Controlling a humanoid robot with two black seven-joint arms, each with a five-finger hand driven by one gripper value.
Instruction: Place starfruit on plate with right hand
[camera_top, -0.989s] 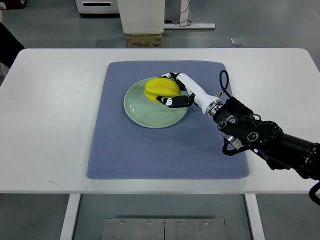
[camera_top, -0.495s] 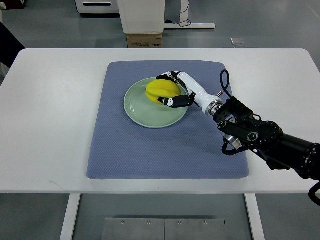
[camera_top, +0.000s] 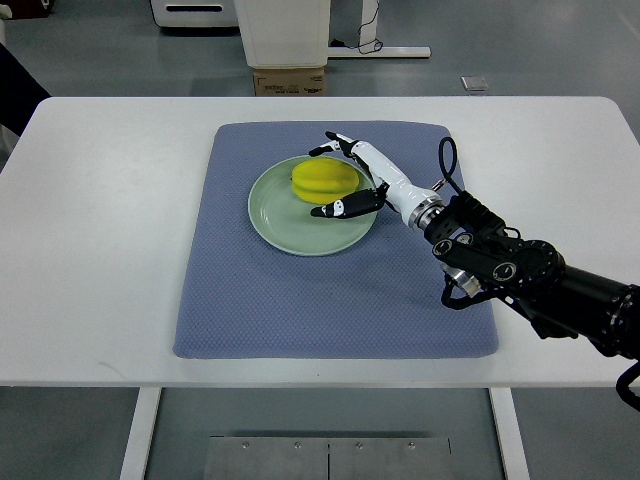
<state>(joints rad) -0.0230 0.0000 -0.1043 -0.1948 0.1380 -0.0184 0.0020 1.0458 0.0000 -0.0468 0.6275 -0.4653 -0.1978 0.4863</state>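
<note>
A yellow starfruit lies on the pale green plate, in its upper right part. My right hand is at the fruit's right side, with the fingers spread around it and not gripping. The thumb points left over the plate below the fruit, and the other fingers reach past its top edge. The right arm runs in from the lower right. The left arm does not show.
The plate sits on a blue-grey mat on a white table. A cardboard box and a white bin stand on the floor beyond the table's far edge.
My right hand has opened: the fingers were curled on the starfruit and now spread away from it. The fruit rests on the plate, hardly moved.
</note>
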